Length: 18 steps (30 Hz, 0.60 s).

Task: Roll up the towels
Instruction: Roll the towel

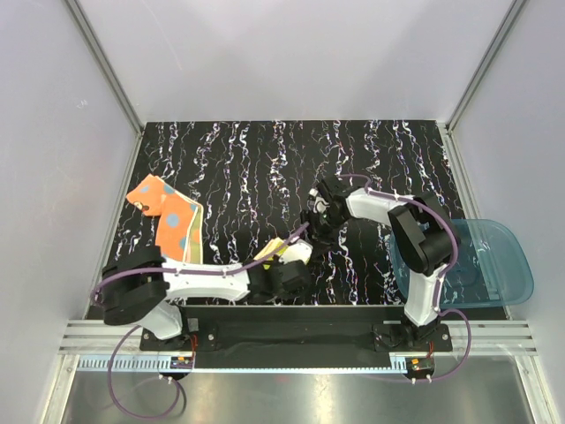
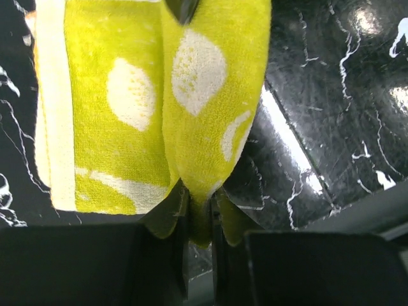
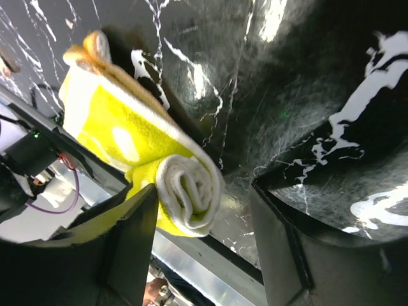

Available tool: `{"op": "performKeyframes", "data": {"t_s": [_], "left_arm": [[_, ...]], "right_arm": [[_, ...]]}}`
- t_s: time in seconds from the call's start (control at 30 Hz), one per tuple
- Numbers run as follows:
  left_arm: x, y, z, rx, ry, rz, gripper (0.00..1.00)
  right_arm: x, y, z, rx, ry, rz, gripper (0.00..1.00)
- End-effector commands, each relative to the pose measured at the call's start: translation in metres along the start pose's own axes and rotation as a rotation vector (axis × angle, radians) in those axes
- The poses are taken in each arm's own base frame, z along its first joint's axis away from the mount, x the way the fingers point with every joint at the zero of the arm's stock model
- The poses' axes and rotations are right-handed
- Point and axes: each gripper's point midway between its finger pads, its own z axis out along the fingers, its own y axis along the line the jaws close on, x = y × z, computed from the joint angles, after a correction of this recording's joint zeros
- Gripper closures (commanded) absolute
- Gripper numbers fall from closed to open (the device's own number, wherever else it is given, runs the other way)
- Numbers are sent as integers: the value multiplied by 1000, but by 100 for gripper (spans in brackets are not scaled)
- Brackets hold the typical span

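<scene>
So the yellow towel (image 1: 276, 246) is the one to look at, I'll place everything else off it. It sits on the black marbled surface (image 1: 265, 168) near the front edge, partly tucked under the left hand (image 1: 284, 265). From the left wrist view the towel (image 2: 153, 108) is bright yellow with pale oval spots and a pale band down one side, and one fold of it runs right down into the left hand (image 2: 199, 220), whose two fingers (image 2: 167, 213) are squeezed together on that fold. The right wrist view catches the towel (image 3: 127, 146) end-on, and you can see the near end is curled into a tight spiral while the rest lies flat behind it.

The right hand (image 1: 316, 218) is just up and to the right of the yellow towel, close but not gripping it. In its own view its fingers (image 3: 127, 248) are spread wide, with the rolled end of the towel sitting beside the left one.

The orange towel (image 1: 172, 221) with blue dots lies well off to the left of the yellow one, flat-ish and folded over. A translucent blue tray (image 1: 494, 265) hangs off the surface far to the right of the yellow towel.
</scene>
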Motion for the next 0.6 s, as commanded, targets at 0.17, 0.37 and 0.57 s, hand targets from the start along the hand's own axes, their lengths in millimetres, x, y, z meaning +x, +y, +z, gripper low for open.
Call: {"op": "performKeyframes", "data": {"t_s": [0.17, 0.37, 0.57], "left_arm": [[-5, -3, -10, 228, 1, -257, 100], [-9, 2, -13, 322, 4, -384, 100], [-10, 5, -15, 399, 52, -489, 100]], "right_arm": [[-16, -10, -3, 87, -16, -41, 33], [-32, -15, -18, 88, -44, -27, 31], [-48, -25, -43, 82, -91, -5, 28]]}}
